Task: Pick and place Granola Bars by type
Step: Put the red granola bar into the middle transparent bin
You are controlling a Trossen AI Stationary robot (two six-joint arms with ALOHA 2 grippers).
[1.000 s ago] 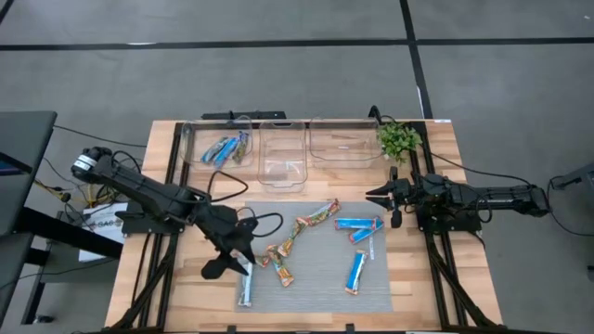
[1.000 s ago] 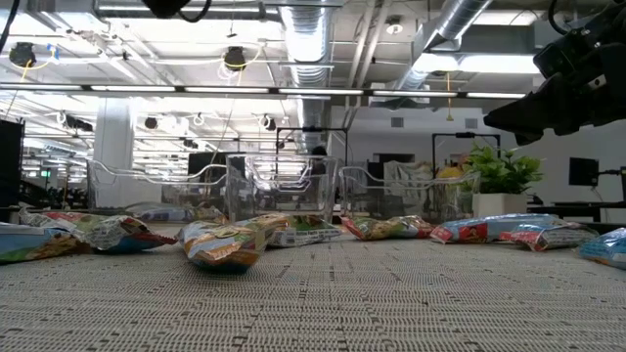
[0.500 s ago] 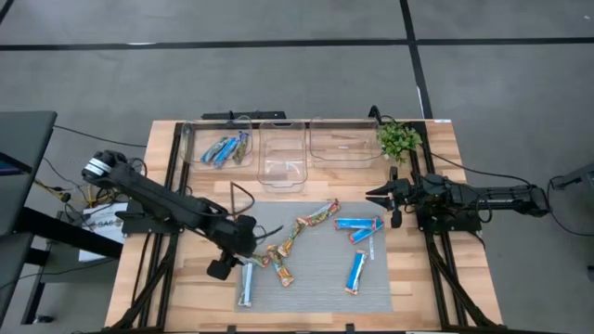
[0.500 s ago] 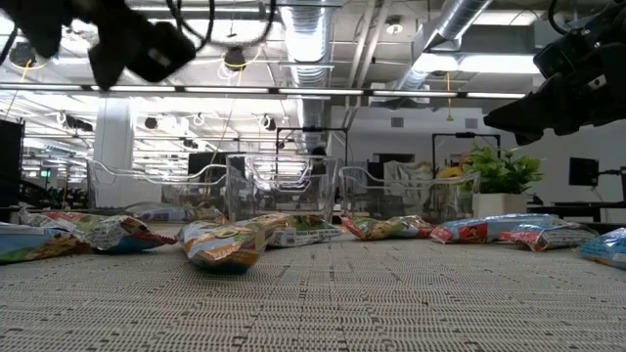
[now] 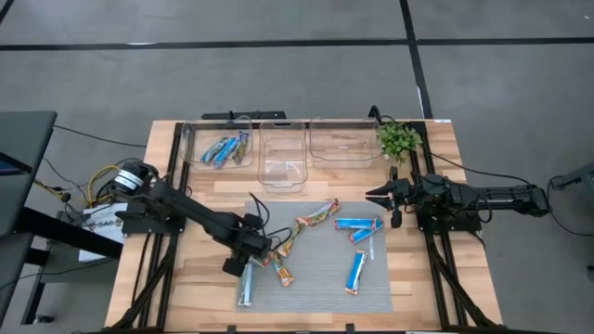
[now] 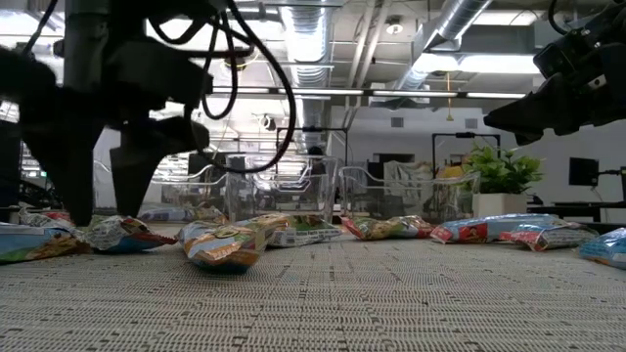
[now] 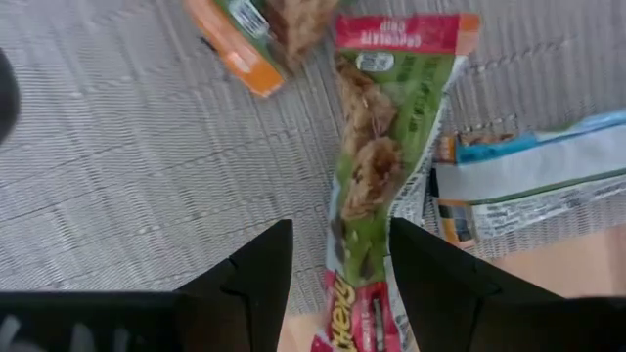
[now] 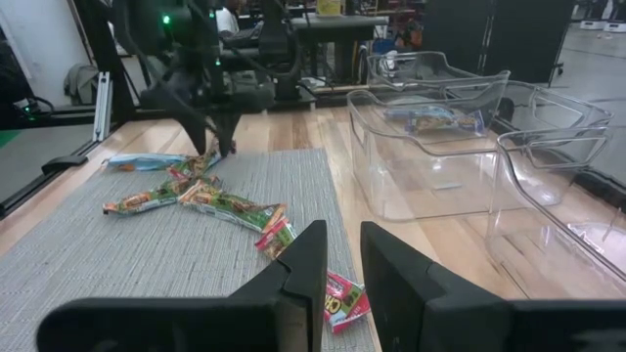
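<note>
Granola Bars lie scattered on the grey mat (image 5: 316, 297). They include multicoloured ones (image 5: 314, 217), blue ones (image 5: 357, 225) and a blue-and-white one (image 5: 246, 286). My left gripper (image 7: 339, 227) points down at the mat's left part, open. Its fingers stand on either side of a green bar with red ends (image 7: 377, 166), which lies flat. In the low view the left gripper (image 6: 103, 217) reaches down to this bar (image 6: 122, 233); whether it touches the bar I cannot tell. My right gripper (image 5: 385, 195) waits at the table's right, level and slightly open.
Three clear bins stand along the far edge. The left one (image 5: 190, 153) holds a few bars, while the middle (image 5: 299, 172) and right (image 5: 343, 158) show none. A small plant (image 5: 399, 139) stands at the far right. Bare mat lies near the front.
My left gripper has come down toward the mat and a little toward the table's far edge, tipping from a slant to point straight down. Its open fingers now stand around the green bar. No bar has moved.
</note>
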